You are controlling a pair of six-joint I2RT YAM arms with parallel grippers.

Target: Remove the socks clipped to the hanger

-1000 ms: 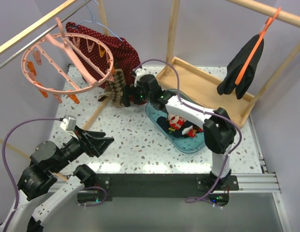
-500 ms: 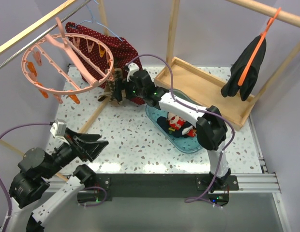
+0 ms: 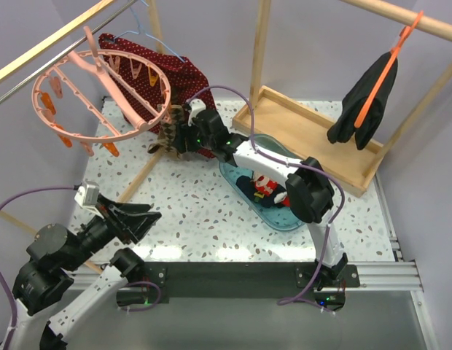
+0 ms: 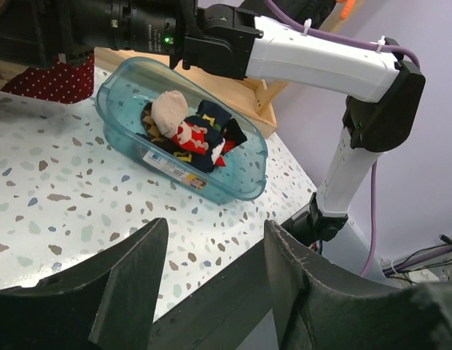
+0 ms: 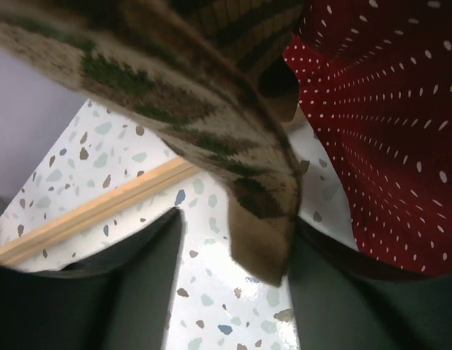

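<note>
Well, from overhead, the right end effector (image 3: 180, 135) has crept further left over the last second and now sits right at the brown argyle sock (image 3: 168, 137), which dangles from the near edge of the pink hanger (image 3: 113, 136) in front of the red dotted cloth (image 3: 175, 73). The left end effector (image 3: 142, 217) has shifted only slightly and hangs over the worktop (image 3: 204, 211), well apart from the hanger. Other socks (image 3: 266, 188) lie in the blue tub (image 3: 299, 219), so I'd say the job is partway along and this sock is next

From the left wrist, the left end effector (image 4: 215, 277) is spread wide with nothing in it, looking across at the tub (image 4: 240, 182) and the dark navy socks (image 4: 193, 138) piled inside

From the right wrist, the brown argyle sock (image 5: 211, 131) fills the top of the picture, its toe hanging between the two fingers (image 5: 117, 292). The right end effector (image 5: 237, 237) is spread apart around it, not yet pinching. The red dotted cloth (image 5: 386, 131) is just behind. To my eye the approach is done, and closing on the toe and tugging it off its clip comes next
</note>
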